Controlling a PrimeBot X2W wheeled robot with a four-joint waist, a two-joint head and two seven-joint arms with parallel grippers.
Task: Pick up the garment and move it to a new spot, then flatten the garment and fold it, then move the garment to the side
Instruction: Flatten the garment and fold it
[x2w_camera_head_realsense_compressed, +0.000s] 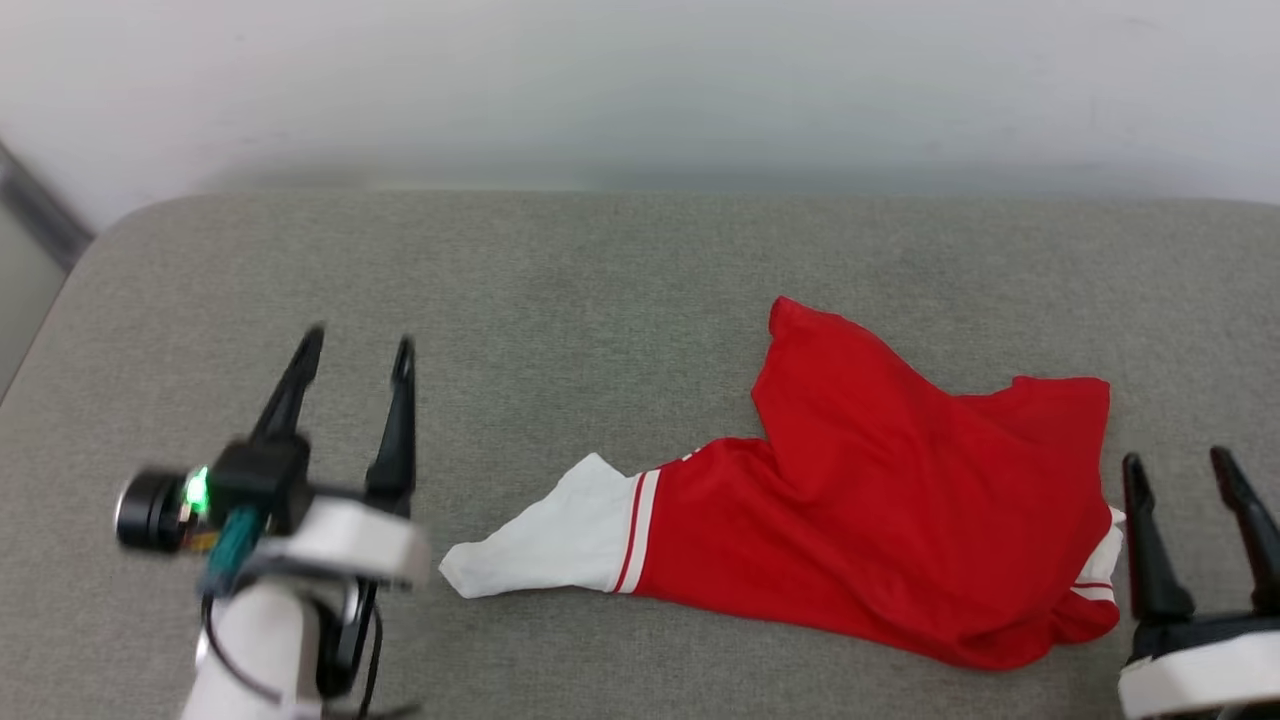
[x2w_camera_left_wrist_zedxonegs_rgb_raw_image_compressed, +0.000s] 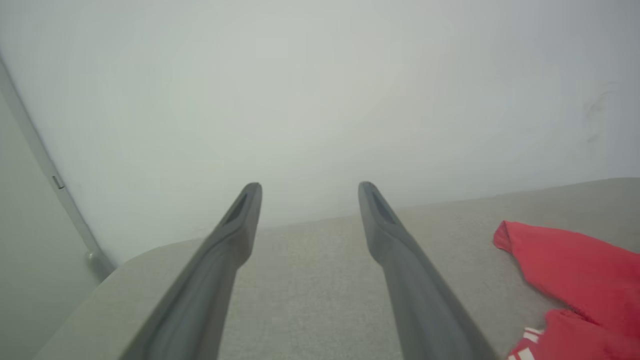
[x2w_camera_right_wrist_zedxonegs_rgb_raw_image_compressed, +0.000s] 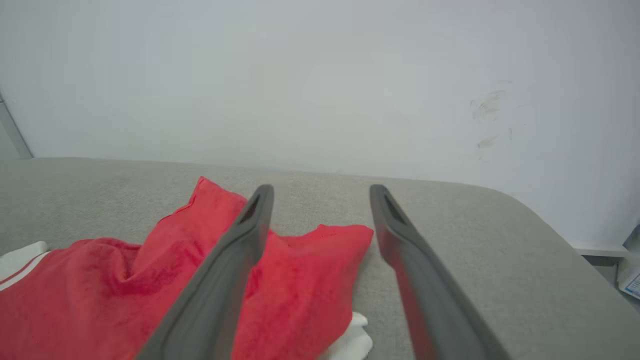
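Now the left gripper (x2w_camera_head_realsense_compressed: 359, 340) sits well to the left of the shirt (x2w_camera_head_realsense_compressed: 880, 500). Its two dark fingers are spread wide and hold nothing. The shirt lies crumpled on the grey cushion (x2w_camera_head_realsense_compressed: 560, 300). It is not flat and not folded yet.

The shirt's long way runs from left to right. A white sleeve (x2w_camera_head_realsense_compressed: 560, 540) pokes out at its left end, pointing toward the left gripper but not touching it. After the sleeve comes the red part, bunched up with big wrinkles. One red corner sticks up toward the wall.

The right gripper (x2w_camera_head_realsense_compressed: 1177, 460) is just beside the shirt's right end. Its fingers are wide open too, with nothing held. From that arm's own camera, one finger crosses in front of the red cloth.

So the right arm is much nearer to the shirt. I think the left arm must reach across to the sleeve before both can pull the shirt flat.
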